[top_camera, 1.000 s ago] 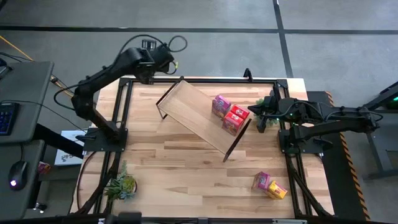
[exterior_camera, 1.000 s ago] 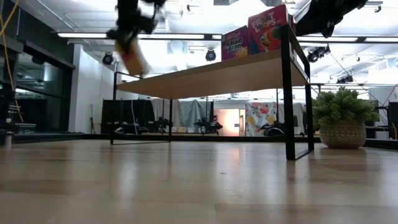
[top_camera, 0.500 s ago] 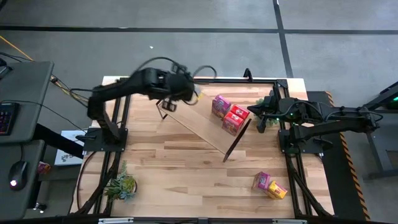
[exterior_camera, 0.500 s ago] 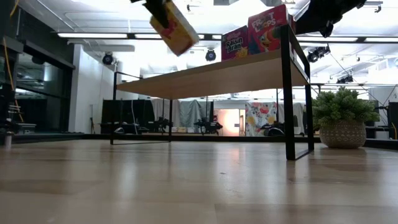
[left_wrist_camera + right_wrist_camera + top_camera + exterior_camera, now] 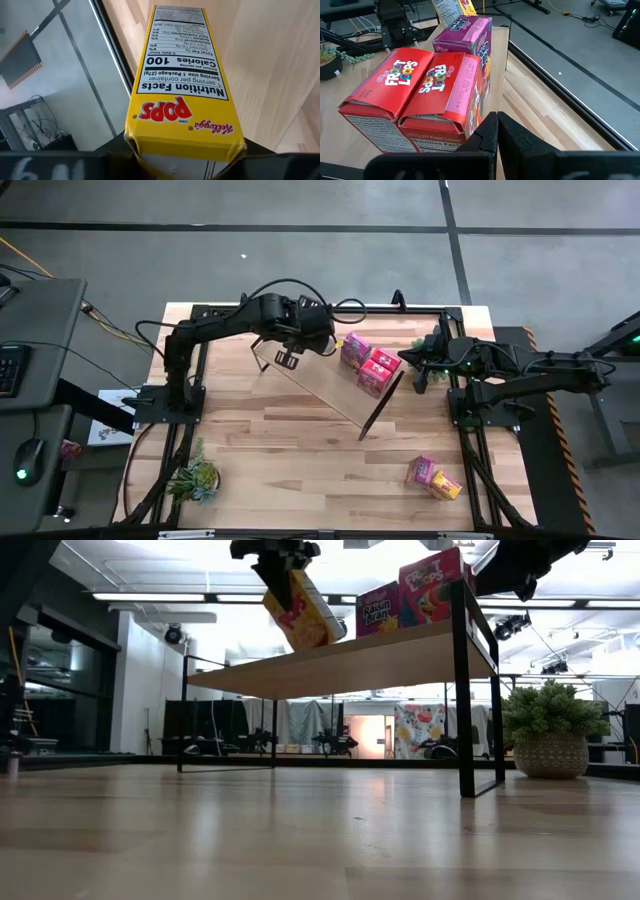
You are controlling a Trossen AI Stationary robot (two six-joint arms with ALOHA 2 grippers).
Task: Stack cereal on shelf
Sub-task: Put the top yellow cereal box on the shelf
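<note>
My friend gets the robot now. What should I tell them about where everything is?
Left tool: shut on a yellow cereal box, held tilted in the air above the shelf, not set down yet.
Right tool: shut, empty, waiting just off the shelf's end by the red boxes.
Done: two red boxes and one pink-magenta box sit together on the shelf.
Left: set the yellow box down beside them. One pink-magenta box and one yellow box lie on the table near the front right corner, and need stacking.
</note>
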